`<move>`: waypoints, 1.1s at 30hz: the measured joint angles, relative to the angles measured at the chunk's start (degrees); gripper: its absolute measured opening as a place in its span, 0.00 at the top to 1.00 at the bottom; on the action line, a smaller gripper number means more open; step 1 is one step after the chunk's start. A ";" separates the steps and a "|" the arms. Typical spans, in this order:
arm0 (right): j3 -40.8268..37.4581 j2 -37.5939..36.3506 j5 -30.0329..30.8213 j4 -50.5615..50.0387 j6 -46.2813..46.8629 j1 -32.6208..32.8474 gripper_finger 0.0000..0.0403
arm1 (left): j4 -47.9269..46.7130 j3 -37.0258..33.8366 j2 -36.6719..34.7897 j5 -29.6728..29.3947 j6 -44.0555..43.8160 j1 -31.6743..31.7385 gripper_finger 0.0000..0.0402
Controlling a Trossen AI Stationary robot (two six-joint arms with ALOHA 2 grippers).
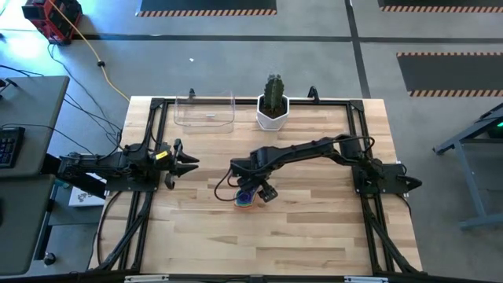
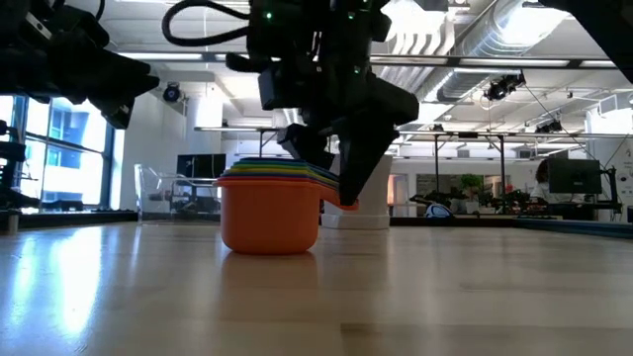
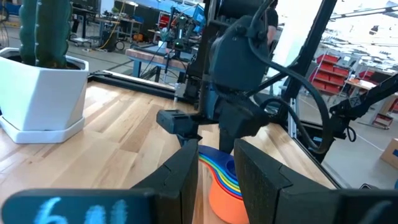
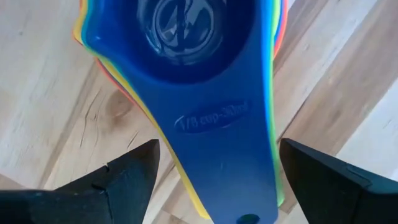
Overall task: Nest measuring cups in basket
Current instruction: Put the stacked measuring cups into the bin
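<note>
I had the right gripper (image 4: 214, 171) spread wide, fingers either side of the nested measuring cups' (image 1: 247, 198) handles directly beneath it. The basket (image 1: 205, 110) stood well beyond; the left gripper (image 1: 187, 161) waited aside, open.

The high view looks straight down on the whole table (image 1: 314, 236). The low view sits at tabletop height, near the nested measuring cups (image 2: 269, 203), facing the room behind them. The left wrist view looks toward the same cups; the right wrist view hangs close above them.
</note>
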 joint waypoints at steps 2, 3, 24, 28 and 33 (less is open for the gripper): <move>0.00 0.00 0.01 0.26 0.24 0.07 0.21 | 0.00 0.00 0.00 0.00 0.00 0.00 0.77; 0.00 0.00 0.23 0.61 0.27 0.09 0.21 | 0.00 0.00 0.00 0.00 0.00 0.00 0.77; -0.02 1.11 1.68 1.93 2.81 1.14 0.49 | 0.00 0.00 0.00 0.02 0.00 0.00 0.77; -0.02 1.11 1.65 1.96 4.79 1.14 0.56 | 0.00 0.00 0.00 0.02 0.00 0.00 0.77; -0.02 1.11 2.11 2.40 8.55 1.14 0.65 | 0.01 0.00 0.00 0.02 0.00 0.00 0.77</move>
